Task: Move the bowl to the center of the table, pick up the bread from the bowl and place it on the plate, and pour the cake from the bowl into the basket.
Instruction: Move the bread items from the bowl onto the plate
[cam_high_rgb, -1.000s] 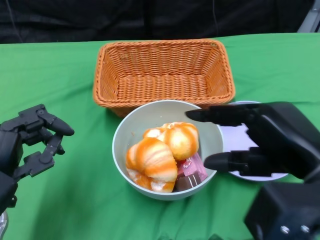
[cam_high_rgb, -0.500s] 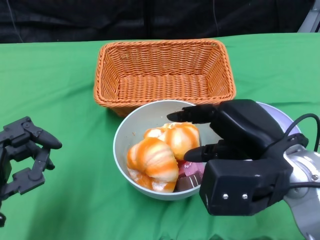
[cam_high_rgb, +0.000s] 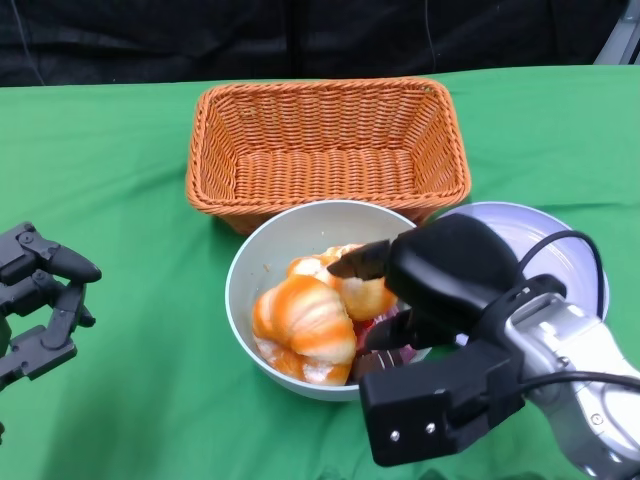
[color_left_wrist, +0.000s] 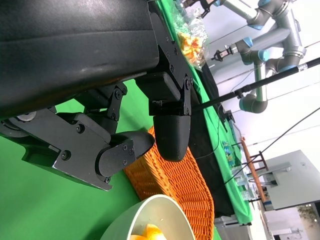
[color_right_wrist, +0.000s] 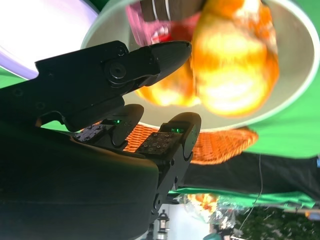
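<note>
The pale bowl (cam_high_rgb: 243, 300) stands in the middle of the green table, just in front of the wicker basket (cam_high_rgb: 330, 150). It holds two glazed orange bread rolls, the front one (cam_high_rgb: 305, 320) and the back one (cam_high_rgb: 358, 290), plus a brown and pink wrapped cake (cam_high_rgb: 378, 358). My right hand (cam_high_rgb: 440, 275) reaches over the bowl's right side. One fingertip lies on top of the back roll and the thumb sits lower by the cake; the fingers are still apart in the right wrist view, with the bread (color_right_wrist: 230, 65) just beyond them. My left hand (cam_high_rgb: 40, 300) hovers nearly closed at the left edge.
The white plate (cam_high_rgb: 565, 250) lies right of the bowl, partly hidden behind my right hand and forearm. The basket holds nothing. Green cloth (cam_high_rgb: 130, 400) spreads left and in front of the bowl. A black backdrop runs along the table's far edge.
My right hand has moved left and down over the bowl, its fingertip reaching the back roll. My left hand has drawn back toward the lower left edge. The bowl has stayed put.
</note>
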